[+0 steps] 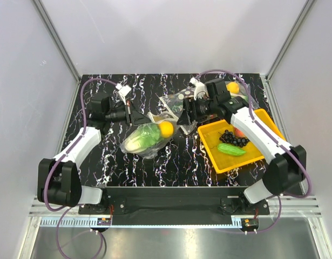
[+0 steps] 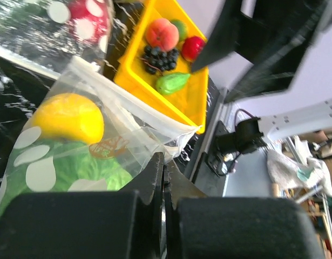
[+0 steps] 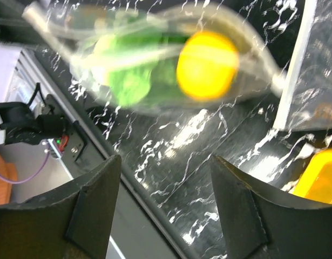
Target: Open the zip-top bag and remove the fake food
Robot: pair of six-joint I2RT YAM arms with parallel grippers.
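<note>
Left gripper [image 2: 163,167] pinched shut on zip-top bag [image 2: 101,145] corner, at table [image 1: 182,159] centre; right gripper [image 3: 163,167] wide open, empty, near. Bag looks light, floppy, slippery: take opposite lip at zip strip [image 2: 133,103], fake food [image 2: 68,116] inside

The zip-top bag [image 1: 134,147] is held up above the tabletop [image 1: 171,162] left of centre, with the lettuce [image 1: 145,136] enclosed in it and the lemon [image 1: 166,128] at its right end. A tray [image 1: 210,135] is set to its right, in which grapes [image 1: 234,139], a cucumber [image 1: 232,150] and a peach [image 1: 239,131] are held. A second bag [image 1: 174,102] is placed behind.
</note>
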